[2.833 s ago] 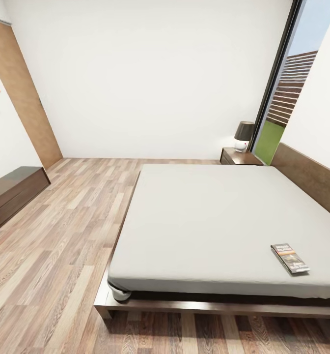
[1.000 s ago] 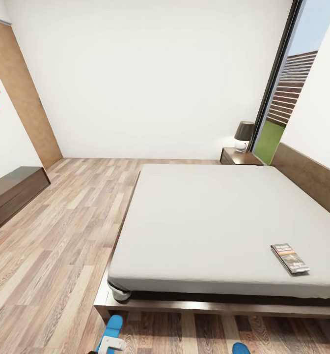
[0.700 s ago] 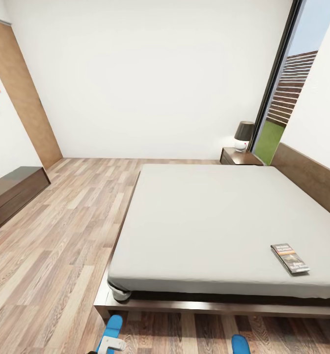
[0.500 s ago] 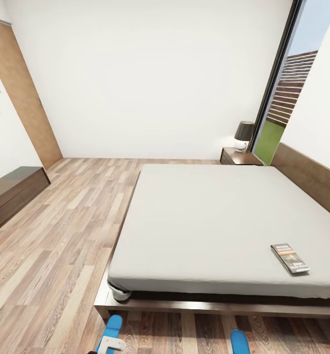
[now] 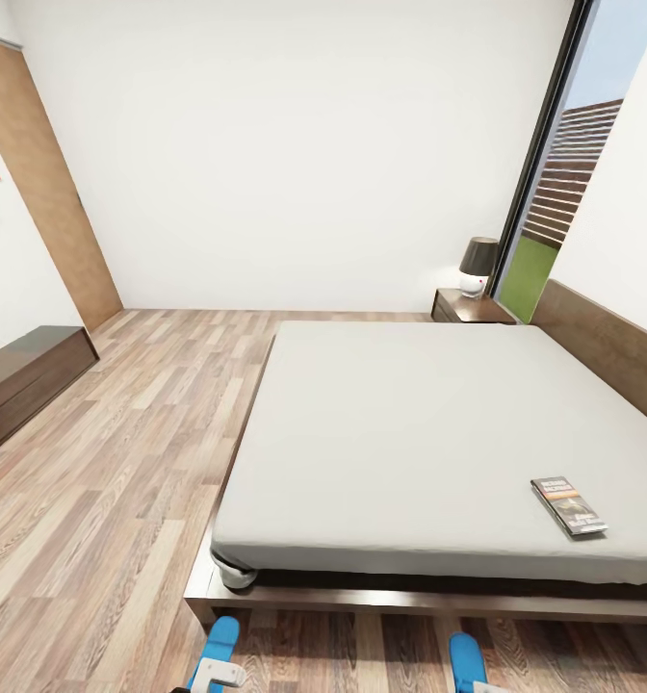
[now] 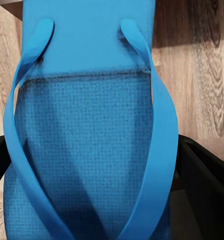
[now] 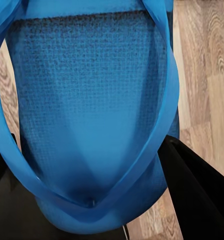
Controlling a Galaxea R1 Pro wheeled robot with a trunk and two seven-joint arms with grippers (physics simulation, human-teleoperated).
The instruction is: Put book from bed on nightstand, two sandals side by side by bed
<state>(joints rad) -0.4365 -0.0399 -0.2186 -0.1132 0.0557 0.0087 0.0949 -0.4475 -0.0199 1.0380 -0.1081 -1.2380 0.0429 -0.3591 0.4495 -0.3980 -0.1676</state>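
The two sandals have come up into your head view at the near long side of the bed (image 5: 439, 433): the left sandal (image 5: 219, 643) sits off the frame's left corner with your left gripper (image 5: 216, 677) on it, where moments ago there was only bare floor (image 5: 92, 520), and it has held its place for the last second. In the left wrist view that sandal (image 6: 87, 130) lies between the dark fingers (image 6: 204, 185), so you have the jaws pinching its sole. Further right along the near long side of the bed, the right sandal (image 5: 467, 662) has crept higher into view over the last second; your right gripper (image 7: 92, 220) has its jaws closed around that sandal's toe end. So you carry both sandals, neither set down yet. The book (image 5: 568, 505) lies untouched on the mattress by the bed's near long side, toward the headboard, and the nightstand (image 5: 470, 308) waits past the far headboard corner.
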